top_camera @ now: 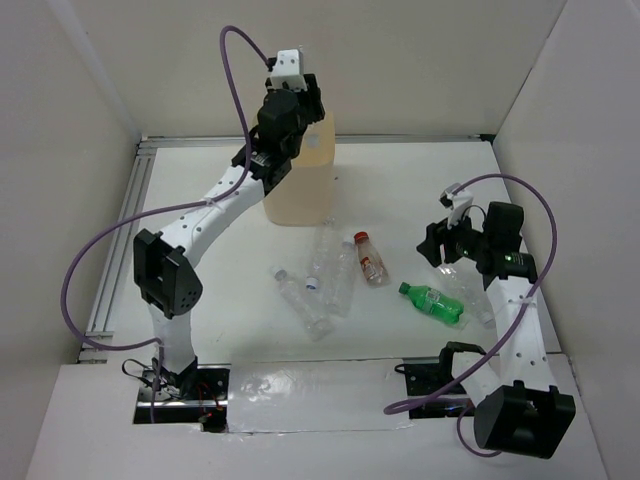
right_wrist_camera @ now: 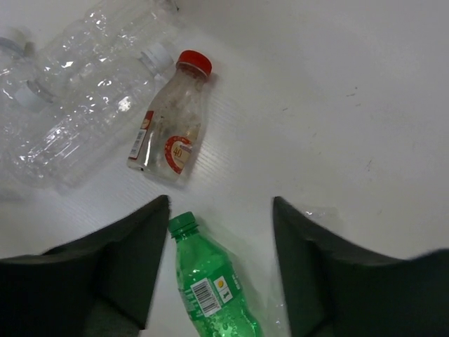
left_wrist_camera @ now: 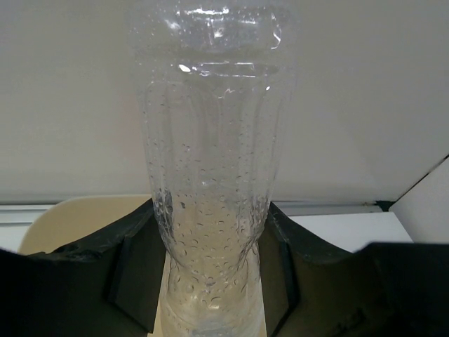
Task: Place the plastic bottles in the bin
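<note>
My left gripper [top_camera: 303, 108] hovers over the cream bin [top_camera: 300, 185] at the back, shut on a clear plastic bottle [left_wrist_camera: 210, 161] that fills the left wrist view between the fingers [left_wrist_camera: 126, 274]; the bin's rim [left_wrist_camera: 70, 221] shows just below. My right gripper [top_camera: 440, 245] is open and empty above the green bottle [top_camera: 432, 303], which lies between the open jaws in the right wrist view [right_wrist_camera: 210, 291]. A red-capped labelled bottle [top_camera: 368, 257] [right_wrist_camera: 172, 126] and some clear bottles [top_camera: 335, 275] [right_wrist_camera: 77, 112] lie in mid-table.
Another clear bottle [top_camera: 477, 297] lies partly under the right arm. White walls close in the table on the left, back and right. A metal rail [top_camera: 120, 240] runs along the left edge.
</note>
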You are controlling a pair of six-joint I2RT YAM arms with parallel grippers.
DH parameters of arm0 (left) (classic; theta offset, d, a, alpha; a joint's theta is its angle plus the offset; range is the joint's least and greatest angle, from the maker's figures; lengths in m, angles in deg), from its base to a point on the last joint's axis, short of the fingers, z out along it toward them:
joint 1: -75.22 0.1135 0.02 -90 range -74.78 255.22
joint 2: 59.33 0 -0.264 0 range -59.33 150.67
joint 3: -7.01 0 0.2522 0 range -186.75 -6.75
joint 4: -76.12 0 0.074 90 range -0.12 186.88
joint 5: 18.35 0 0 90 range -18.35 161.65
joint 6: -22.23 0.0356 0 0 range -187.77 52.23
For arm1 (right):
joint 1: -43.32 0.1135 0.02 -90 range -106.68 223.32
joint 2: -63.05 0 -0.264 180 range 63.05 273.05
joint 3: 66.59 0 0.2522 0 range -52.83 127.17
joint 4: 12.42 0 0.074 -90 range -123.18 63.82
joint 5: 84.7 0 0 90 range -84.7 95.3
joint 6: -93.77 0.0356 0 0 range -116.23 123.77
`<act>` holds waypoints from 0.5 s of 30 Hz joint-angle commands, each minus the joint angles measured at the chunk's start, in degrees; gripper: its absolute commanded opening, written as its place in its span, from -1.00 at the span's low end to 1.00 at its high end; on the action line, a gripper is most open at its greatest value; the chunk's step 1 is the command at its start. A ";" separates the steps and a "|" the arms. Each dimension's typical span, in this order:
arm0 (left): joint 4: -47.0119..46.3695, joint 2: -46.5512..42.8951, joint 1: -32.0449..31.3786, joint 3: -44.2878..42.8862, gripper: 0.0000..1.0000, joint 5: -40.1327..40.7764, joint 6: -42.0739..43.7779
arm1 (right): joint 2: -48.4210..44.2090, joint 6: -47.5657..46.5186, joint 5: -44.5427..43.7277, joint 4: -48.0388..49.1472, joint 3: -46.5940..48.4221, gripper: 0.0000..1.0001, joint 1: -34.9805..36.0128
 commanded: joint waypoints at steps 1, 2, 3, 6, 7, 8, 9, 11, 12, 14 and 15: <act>-2.15 0.01 0.54 -4.59 -0.48 2.23 4.27 | -1.38 -0.64 -1.56 0.32 -0.24 0.46 0.51; -0.99 0.54 0.54 -3.72 -0.25 2.23 4.28 | -1.38 -0.64 -2.27 1.01 -0.24 0.72 0.51; -0.37 0.54 0.54 -2.49 0.24 2.23 4.28 | -1.38 -0.03 -3.32 2.24 0.28 0.81 0.51; 0.34 -1.65 0.54 3.57 0.66 3.90 3.49 | 0.64 4.62 -9.46 4.53 3.26 0.85 0.51; 0.86 -3.31 0.54 5.50 0.80 3.90 2.70 | 2.21 6.81 -11.74 4.53 4.32 0.85 0.51; 0.86 -4.20 0.54 6.13 0.87 3.90 2.17 | 3.01 8.23 -12.90 4.53 5.37 0.85 0.51; 1.39 -4.99 0.54 6.13 0.92 3.90 2.17 | 3.89 9.81 -14.47 4.53 7.30 0.85 0.51; 2.79 -8.05 0.54 6.13 0.99 3.37 1.64 | 6.87 13.33 -18.78 4.53 9.33 0.85 0.51; 3.76 -9.46 0.54 6.13 0.99 3.37 1.64 | 8.01 13.34 -19.67 2.79 11.16 0.85 0.51; 5.35 -12.80 -1.82 7.96 0.99 2.50 2.25 | 11.52 13.34 -21.68 0.77 12.67 0.85 0.51; 6.22 -16.82 -2.70 9.20 0.99 1.97 2.87 | 12.67 13.34 -22.57 -1.07 13.20 0.85 0.51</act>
